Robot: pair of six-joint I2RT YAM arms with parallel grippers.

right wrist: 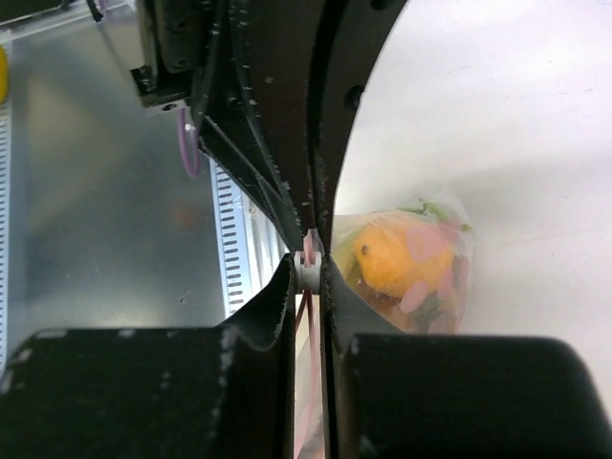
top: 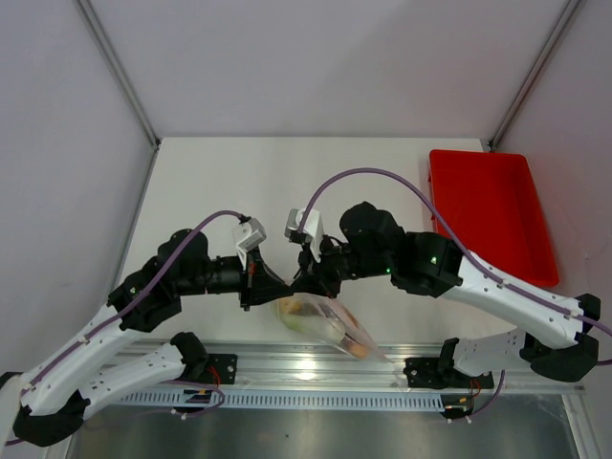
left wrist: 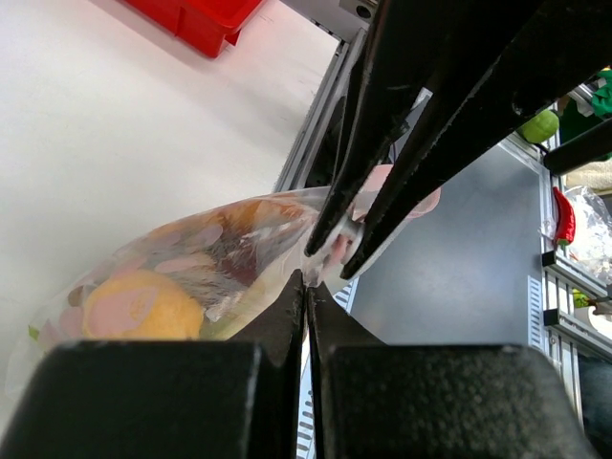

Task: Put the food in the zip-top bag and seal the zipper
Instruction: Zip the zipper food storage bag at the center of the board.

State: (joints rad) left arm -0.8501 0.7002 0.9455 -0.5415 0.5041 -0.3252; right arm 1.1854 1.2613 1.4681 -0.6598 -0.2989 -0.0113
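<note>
The clear zip-top bag (top: 323, 323) hangs above the table's near edge, held up between both grippers, with the food inside. My left gripper (top: 274, 287) is shut on the bag's top edge (left wrist: 308, 279). My right gripper (top: 303, 281) is shut on the small white slider (right wrist: 309, 272) of the pinkish zipper (right wrist: 304, 382), right against the left fingertips. In the left wrist view the bag (left wrist: 182, 282) shows the yellow lemon (left wrist: 143, 308) and a dark red piece (left wrist: 234, 258). In the right wrist view the lemon (right wrist: 397, 258) and green leaves (right wrist: 430, 210) show through the bag.
A red plastic tray (top: 488, 215) stands at the right of the white table (top: 287, 182); it also shows in the left wrist view (left wrist: 196, 19). A metal rail (top: 316, 368) runs along the near edge under the bag.
</note>
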